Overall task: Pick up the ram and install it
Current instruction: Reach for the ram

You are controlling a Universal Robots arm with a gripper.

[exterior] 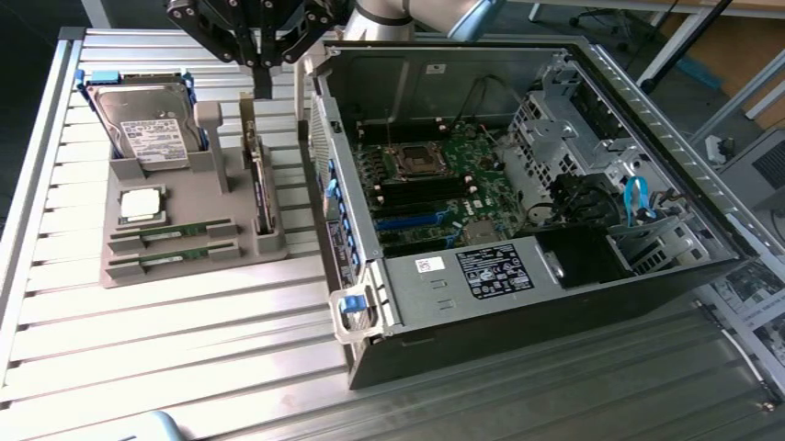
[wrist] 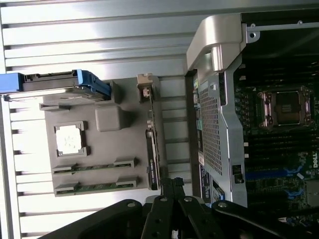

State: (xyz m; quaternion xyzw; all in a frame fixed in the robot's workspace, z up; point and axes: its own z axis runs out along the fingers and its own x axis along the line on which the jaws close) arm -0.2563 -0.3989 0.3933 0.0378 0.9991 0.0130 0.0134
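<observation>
Checking the exterior view first: my jaws are pressed together with nothing between them, hanging above the far end of the grey holder [exterior: 202, 197], so no pickup yet. The ram [exterior: 172, 233] stands upright in its slot at the near end, a second stick just beside it, and the open computer case [exterior: 516, 156] on the exterior view's right looks, to me, not yet fitted. Everything sits on a slatted metal tabletop [exterior: 184, 349], with workshop clutter beyond. Switching to the wrist view: ram [wrist: 94, 167] untouched, jaws near the holder's edge, well apart from it.
</observation>
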